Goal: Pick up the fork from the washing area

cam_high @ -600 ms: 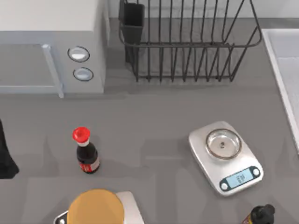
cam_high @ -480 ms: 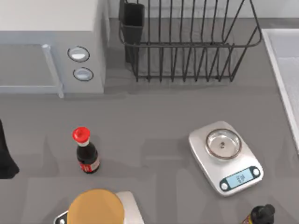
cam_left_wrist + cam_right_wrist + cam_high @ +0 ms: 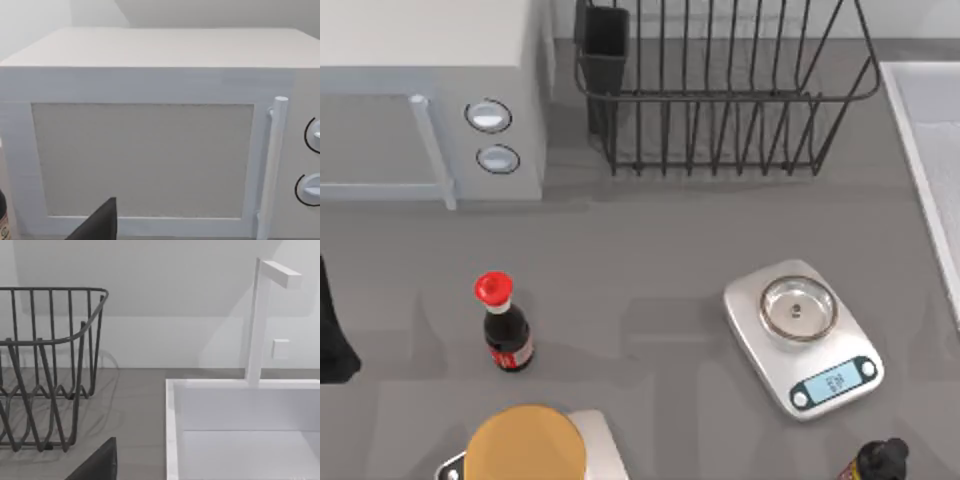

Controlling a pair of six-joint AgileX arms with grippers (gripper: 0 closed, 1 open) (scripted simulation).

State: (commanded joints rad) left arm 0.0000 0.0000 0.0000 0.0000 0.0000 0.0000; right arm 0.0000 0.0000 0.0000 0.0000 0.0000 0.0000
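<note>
The washing area is the pale sink basin (image 3: 910, 140) at the table's right edge, mostly cut off in the top view. In the right wrist view its raised white rim (image 3: 172, 430) lies just ahead, with the basin floor low in the picture. The fork is out of view. A dark part of my right gripper (image 3: 97, 465) points toward the basin's near corner. My left arm (image 3: 332, 330) is parked at the table's left edge, and its gripper (image 3: 97, 225) faces the microwave door.
A black wire dish rack (image 3: 720, 90) stands at the back, left of the sink. A white microwave (image 3: 430, 100) sits back left. A kitchen scale (image 3: 803, 335), a red-capped bottle (image 3: 505, 325), a round bread (image 3: 527, 445) and a dark bottle (image 3: 877, 460) occupy the front. A white faucet (image 3: 260, 320) rises behind the basin.
</note>
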